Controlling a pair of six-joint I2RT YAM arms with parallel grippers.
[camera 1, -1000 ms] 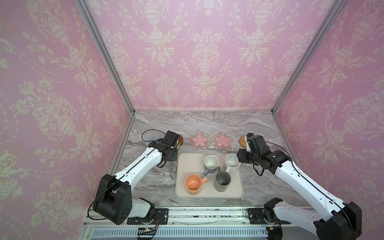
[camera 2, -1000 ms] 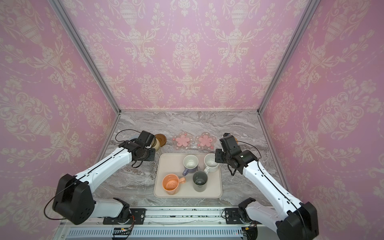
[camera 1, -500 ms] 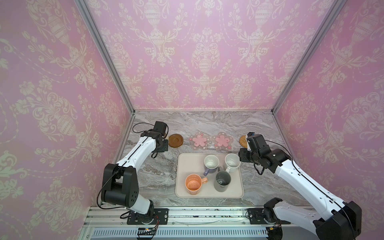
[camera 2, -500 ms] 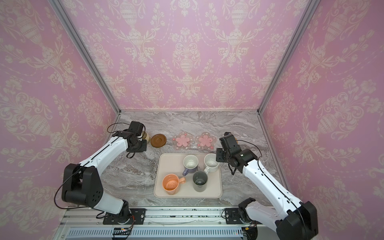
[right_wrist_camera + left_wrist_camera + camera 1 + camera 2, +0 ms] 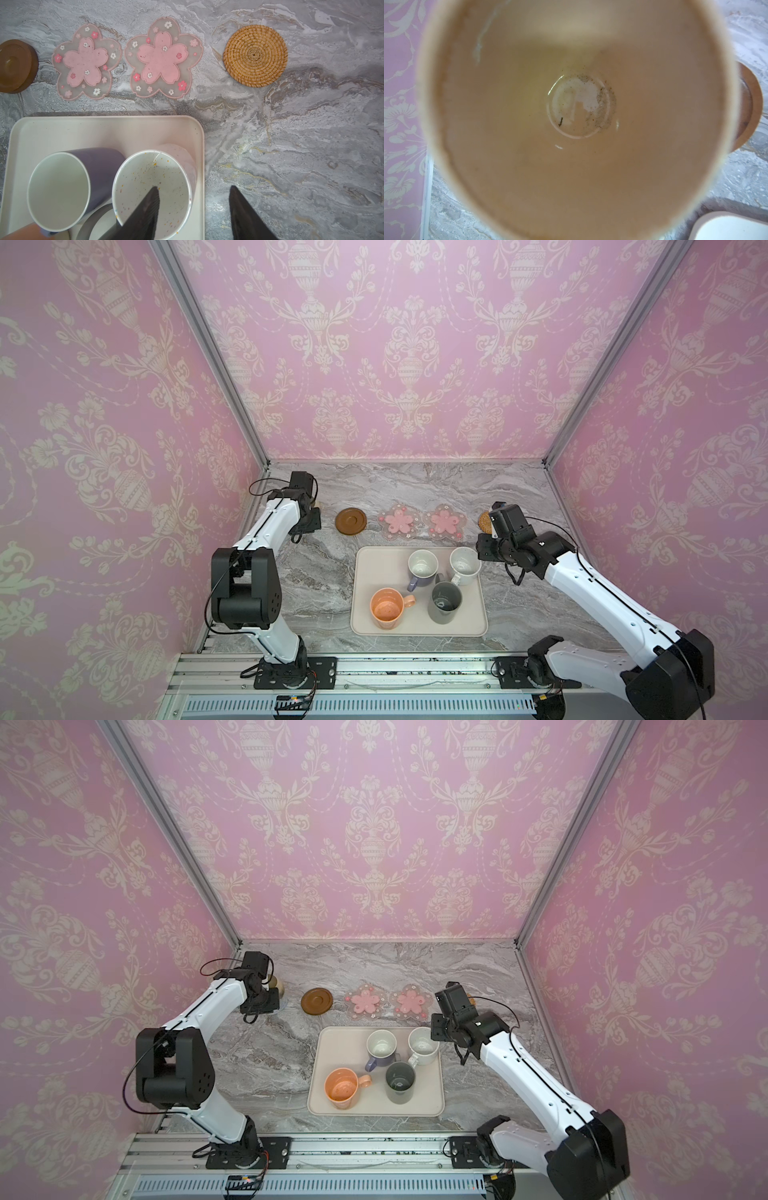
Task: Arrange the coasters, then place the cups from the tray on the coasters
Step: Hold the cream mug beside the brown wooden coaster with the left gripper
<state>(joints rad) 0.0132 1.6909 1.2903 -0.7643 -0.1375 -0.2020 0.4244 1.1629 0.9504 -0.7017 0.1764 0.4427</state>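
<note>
Two-arm rig at a marble surface [image 5: 415, 485]. L gripper [image 5: 266, 1002], at the tray's 10 o'clock by the side wall, has its fingers closed on the olive-yellow mug [image 5: 577, 116], whose inside fills the L wrist view. R gripper [image 5: 194, 190] hangs w/ fingers [image 5: 145, 212] spread apart, one over the white speckled mug [image 5: 464, 566], the other past the edge of the tray [image 5: 365, 614], gripping nothing. That mug stands in the tray's 1 o'clock corner. The lavender mug [image 5: 422, 568] is at its 9, the dark grey mug [image 5: 445, 601] near its 7, and the peach mug [image 5: 387, 609] at the tray's 7. Lined up at the tray's 12, L to R: brown disc coaster [image 5: 351, 521], two pink flower coasters [image 5: 398, 522], rattan coaster [image 5: 255, 55].
</note>
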